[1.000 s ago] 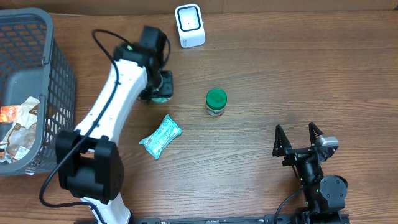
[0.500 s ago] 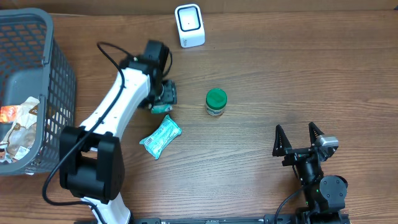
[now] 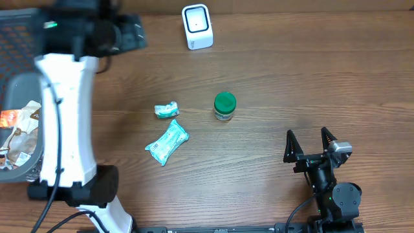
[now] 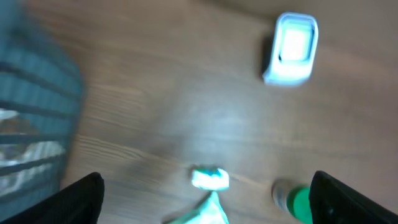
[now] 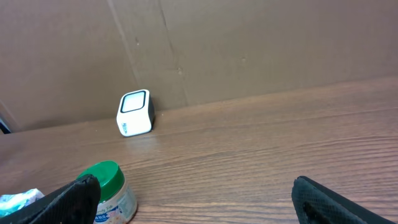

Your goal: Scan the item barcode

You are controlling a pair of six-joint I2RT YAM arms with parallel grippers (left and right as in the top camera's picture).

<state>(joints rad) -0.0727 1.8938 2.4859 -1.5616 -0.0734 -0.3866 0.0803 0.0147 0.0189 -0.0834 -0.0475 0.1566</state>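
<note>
The white barcode scanner (image 3: 197,26) stands at the back of the table, and it also shows as a scanner (image 4: 290,48) in the blurred left wrist view and a scanner (image 5: 134,112) in the right wrist view. A small white-and-teal item (image 3: 166,110) lies on the wood, free of any gripper; the same small item (image 4: 210,179) sits far below the left fingers. My left gripper (image 3: 132,35) is raised high at the back left, open and empty (image 4: 205,199). My right gripper (image 3: 310,145) rests open at the front right (image 5: 193,199).
A teal packet (image 3: 167,142) lies just in front of the small item. A green-lidded jar (image 3: 224,105) stands to its right, and the jar (image 5: 112,190) is well to the left of my right gripper. A grey basket (image 3: 26,97) with wrappers fills the left edge.
My left gripper opened and let go of the small item, which now lies left of the jar. The left arm rose and swung back left towards the basket. The right arm stayed still.
</note>
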